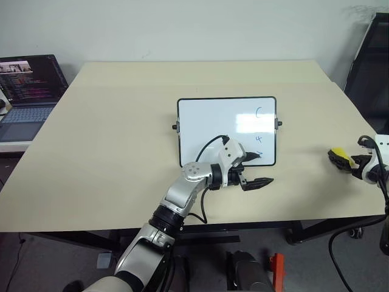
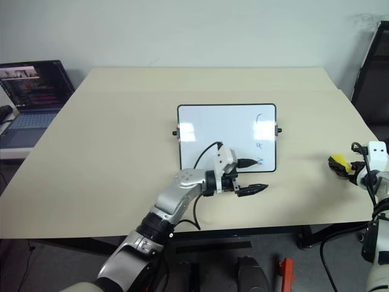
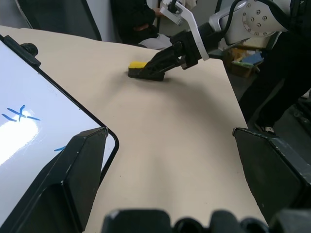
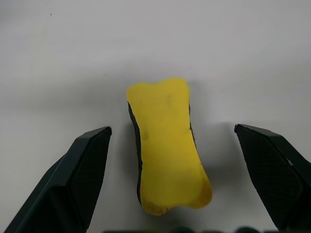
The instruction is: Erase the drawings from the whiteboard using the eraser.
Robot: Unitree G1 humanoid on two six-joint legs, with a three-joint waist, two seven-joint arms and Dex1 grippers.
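Jaws spread wide, the right gripper (image 4: 170, 160) straddles the eraser (image 4: 165, 145) lying on the table (image 1: 121, 121), its long axis running along the fingers. Likely light and slightly soft, best pinched across its narrow waist. The left gripper (image 1: 255, 173), also wide open, sits at the whiteboard (image 1: 213, 121) corner, near 3 drawings (image 1: 259, 134).

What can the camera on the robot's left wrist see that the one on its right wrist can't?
The left wrist view takes in a corner of the whiteboard with some of the blue drawings, its own left claw standing open, and the whole right claw with its arm reaching in. The right wrist view looks closely down on the eraser's yellow top, with the right claw's fingers spread wide on either side and not touching it. Both show the eraser lying on the beige table between those open fingers.
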